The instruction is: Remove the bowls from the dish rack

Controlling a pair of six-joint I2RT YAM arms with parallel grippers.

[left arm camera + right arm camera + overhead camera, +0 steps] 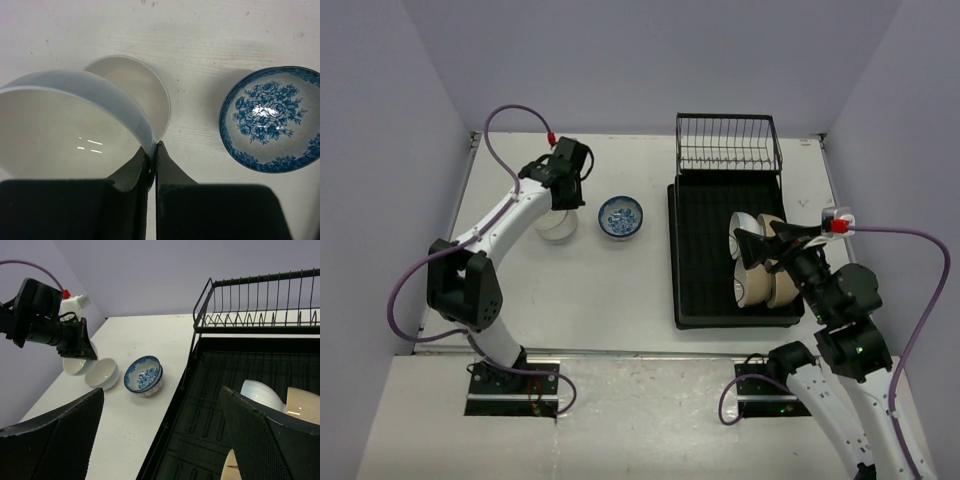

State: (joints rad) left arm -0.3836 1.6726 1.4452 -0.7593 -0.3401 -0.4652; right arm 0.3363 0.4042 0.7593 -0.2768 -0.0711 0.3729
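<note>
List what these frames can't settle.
- Top view: the bowls in the dish rack are partly covered by the right pincer; count unclear.
- Right wrist view: the same bowls are cut by the frame edge and a finger.
- Left wrist view: the white bowl in the left pincer runs off the left edge.

Bowls (pixel 752 288) in dish rack (pixel 700 260), perhaps four

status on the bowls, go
Left gripper shut on white bowl rim, over second white bowl on table. Right gripper open above dish rack, bowls inside. Blue bowl close beside.
</note>
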